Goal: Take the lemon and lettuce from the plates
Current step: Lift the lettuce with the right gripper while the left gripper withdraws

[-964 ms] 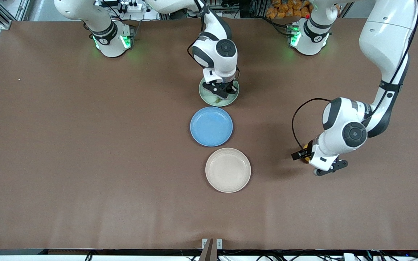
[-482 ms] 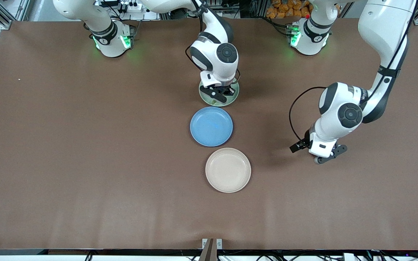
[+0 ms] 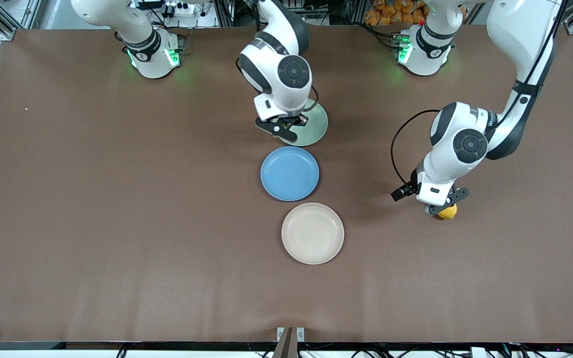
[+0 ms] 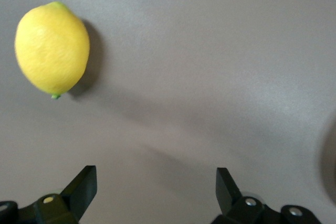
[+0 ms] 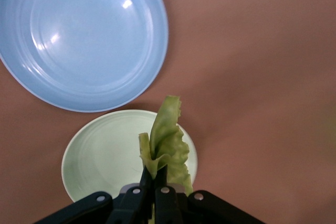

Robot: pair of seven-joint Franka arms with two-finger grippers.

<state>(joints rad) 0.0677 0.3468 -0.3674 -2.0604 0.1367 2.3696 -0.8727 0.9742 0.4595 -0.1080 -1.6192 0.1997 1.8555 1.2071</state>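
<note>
Right gripper [image 5: 156, 182] is pinching the lettuce [image 5: 167, 145] between closed fingers, hanging over the mint green plate [image 3: 315, 127] beside the blue plate [image 3: 290, 173]. Left gripper [image 4: 152, 192] is hovering with fingers spread over bare table [image 3: 117, 223]; the lemon [image 3: 448, 212] is lying on the table just beside it, untouched. Beige plate [image 3: 312, 232] is sitting nearest the front camera.

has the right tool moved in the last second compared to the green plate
Yes. The right tool, shut on the lettuce, has shifted off the centre of the green plate toward the right arm's end of the table.
</note>
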